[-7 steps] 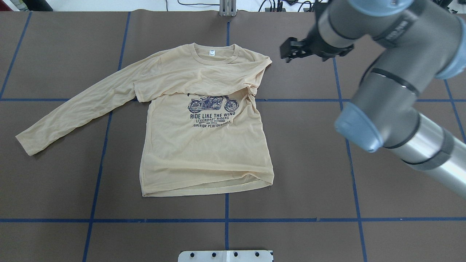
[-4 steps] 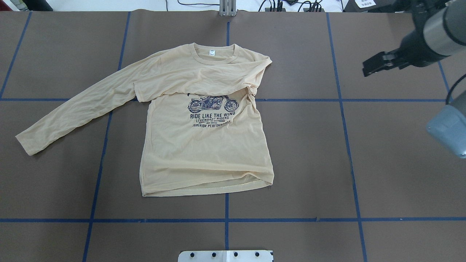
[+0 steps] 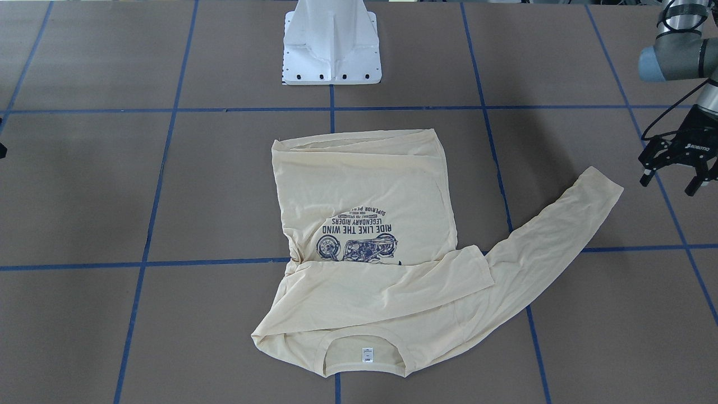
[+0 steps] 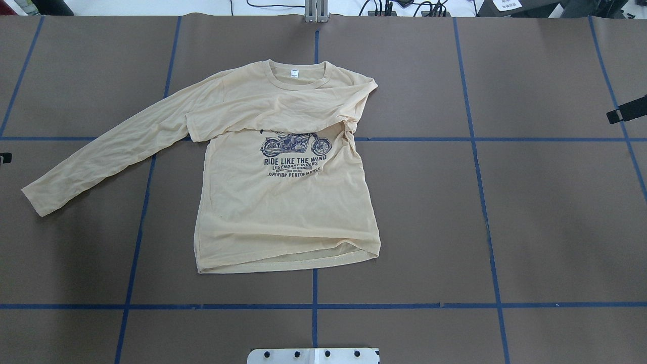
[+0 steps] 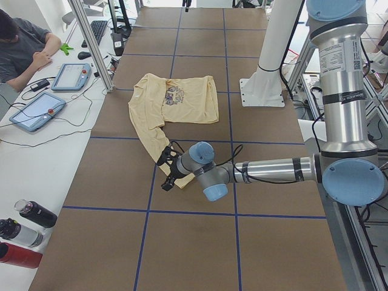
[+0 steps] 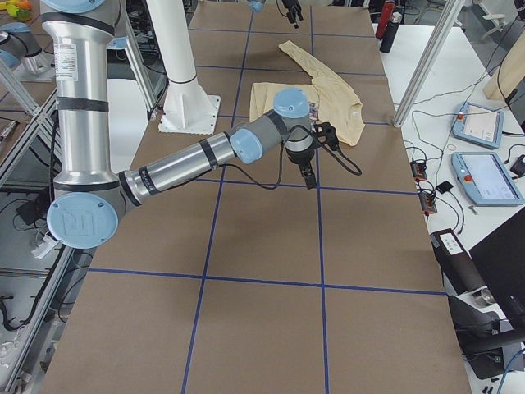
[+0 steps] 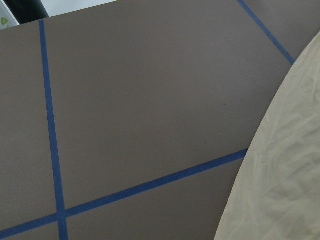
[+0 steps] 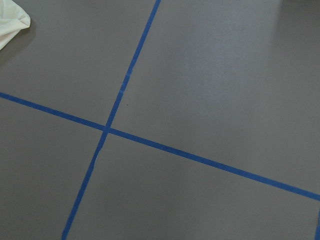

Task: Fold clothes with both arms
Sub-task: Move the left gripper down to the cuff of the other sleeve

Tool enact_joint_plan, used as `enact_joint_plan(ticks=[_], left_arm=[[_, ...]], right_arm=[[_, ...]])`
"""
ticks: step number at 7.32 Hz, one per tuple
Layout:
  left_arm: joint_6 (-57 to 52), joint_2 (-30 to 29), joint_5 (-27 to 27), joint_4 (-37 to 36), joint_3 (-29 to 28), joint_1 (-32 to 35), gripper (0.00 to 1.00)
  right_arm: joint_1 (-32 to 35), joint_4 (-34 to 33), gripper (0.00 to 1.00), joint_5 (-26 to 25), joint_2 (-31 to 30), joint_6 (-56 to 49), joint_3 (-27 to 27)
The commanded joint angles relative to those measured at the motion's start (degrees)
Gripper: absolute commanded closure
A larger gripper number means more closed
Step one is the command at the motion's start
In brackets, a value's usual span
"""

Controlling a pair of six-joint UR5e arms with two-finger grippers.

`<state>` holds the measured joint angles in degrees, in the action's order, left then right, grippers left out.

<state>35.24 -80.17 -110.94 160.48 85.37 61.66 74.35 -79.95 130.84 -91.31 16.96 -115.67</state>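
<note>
The cream-yellow shirt [image 4: 283,212] lies flat, print up, in the middle of the brown table. One sleeve is folded across the chest over the top of the motorcycle print. The other sleeve [image 4: 101,151] stretches out toward the table's left side. My left gripper [image 3: 670,182] hovers open just beyond that sleeve's cuff [image 3: 603,191], apart from it. In the left wrist view the sleeve [image 7: 285,175] fills the lower right. Only a black tip of my right gripper [image 4: 627,115] shows at the right edge, far from the shirt. Whether it is open or shut is not visible.
The white pedestal base [image 3: 331,50] stands at the robot's edge of the table. Blue tape lines [image 4: 314,306] grid the brown surface. Beside the table a person sits at a desk with tablets [image 5: 70,76]. Bottles [image 5: 24,233] lie near that desk's end.
My right arm has swung away from the shirt's shoulder to the right, leaving the overhead view almost entirely. A bit of my left gripper has appeared at the left edge. The shirt has not moved.
</note>
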Motion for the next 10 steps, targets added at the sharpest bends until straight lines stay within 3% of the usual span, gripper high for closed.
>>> enact_joint_plan(ticks=[1, 4, 10], left_arm=[[4.9, 0.0, 2.7, 3.8, -2.8, -6.3, 0.17], [5.5, 0.0, 3.9, 3.9, -3.2, -9.0, 0.34], [5.6, 0.0, 3.5, 3.9, -4.5, -9.4, 0.45]], right_arm=[[0.8, 0.7, 0.0, 0.5, -0.7, -0.8, 0.4], [0.8, 0.8, 0.0, 0.5, -0.6, -0.9, 0.4], [0.7, 0.8, 0.0, 0.4, -0.3, -0.5, 0.7]])
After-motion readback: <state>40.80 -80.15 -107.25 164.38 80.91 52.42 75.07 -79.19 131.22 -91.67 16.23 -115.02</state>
